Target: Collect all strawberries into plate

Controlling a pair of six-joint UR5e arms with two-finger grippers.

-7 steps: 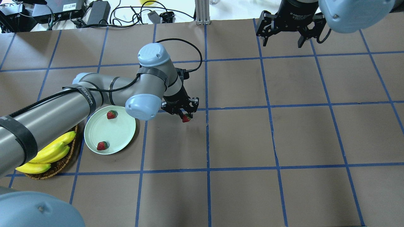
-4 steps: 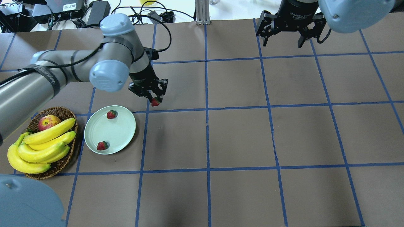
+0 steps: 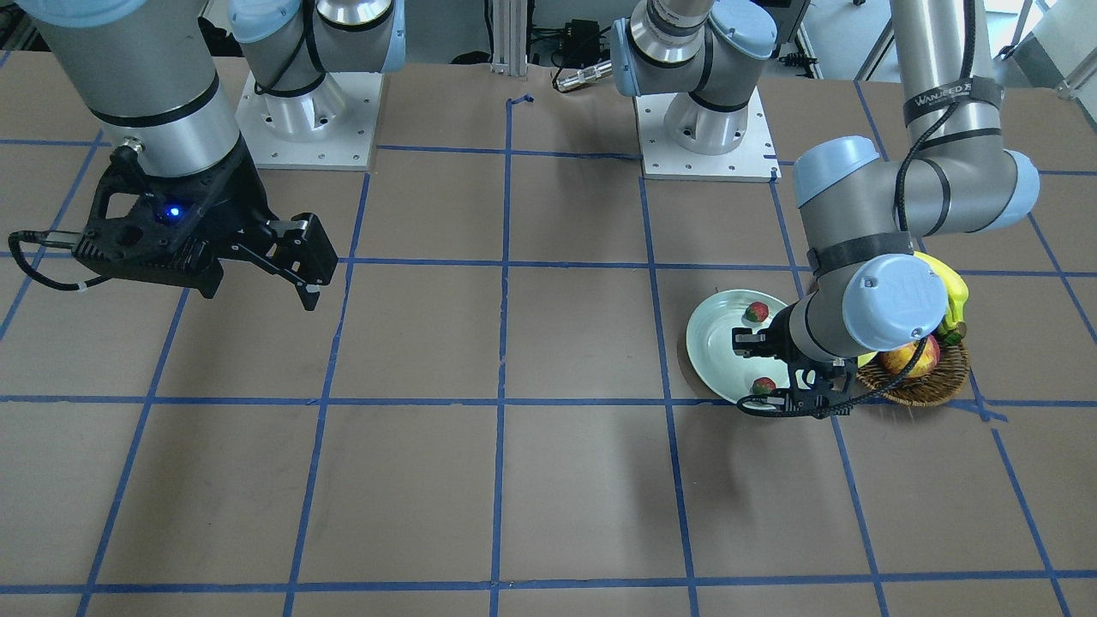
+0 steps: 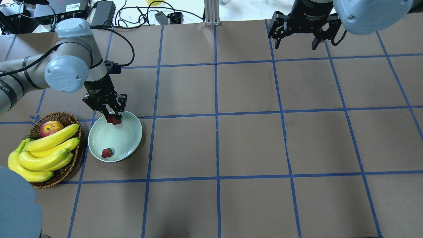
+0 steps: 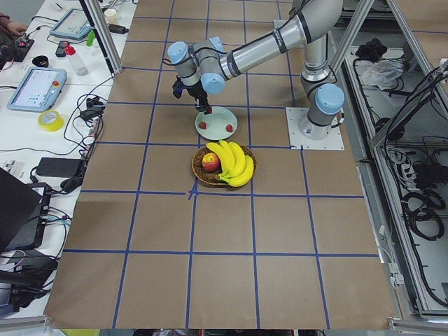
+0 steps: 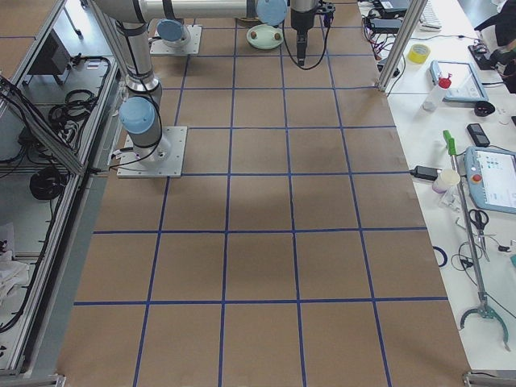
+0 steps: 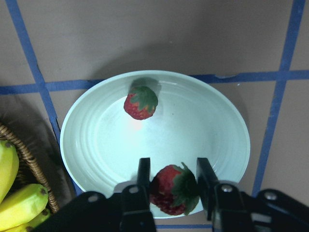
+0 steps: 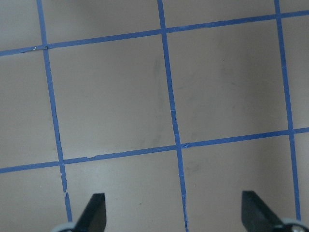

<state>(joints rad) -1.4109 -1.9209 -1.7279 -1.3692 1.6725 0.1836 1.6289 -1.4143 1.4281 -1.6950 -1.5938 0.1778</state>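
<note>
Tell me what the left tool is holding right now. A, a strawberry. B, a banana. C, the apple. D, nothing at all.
A: the left tool is shut on a red strawberry, just over the near edge of the plate.

Brown wicker basket (image 4: 57, 180) holds a yellow banana bunch (image 4: 49, 152); red-yellow apple (image 4: 51, 128) sits inside it, beside the bananas.

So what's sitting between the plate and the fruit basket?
Only a blue tape line on a narrow strip of table separates plate and basket; the overhead view shows it.
</note>
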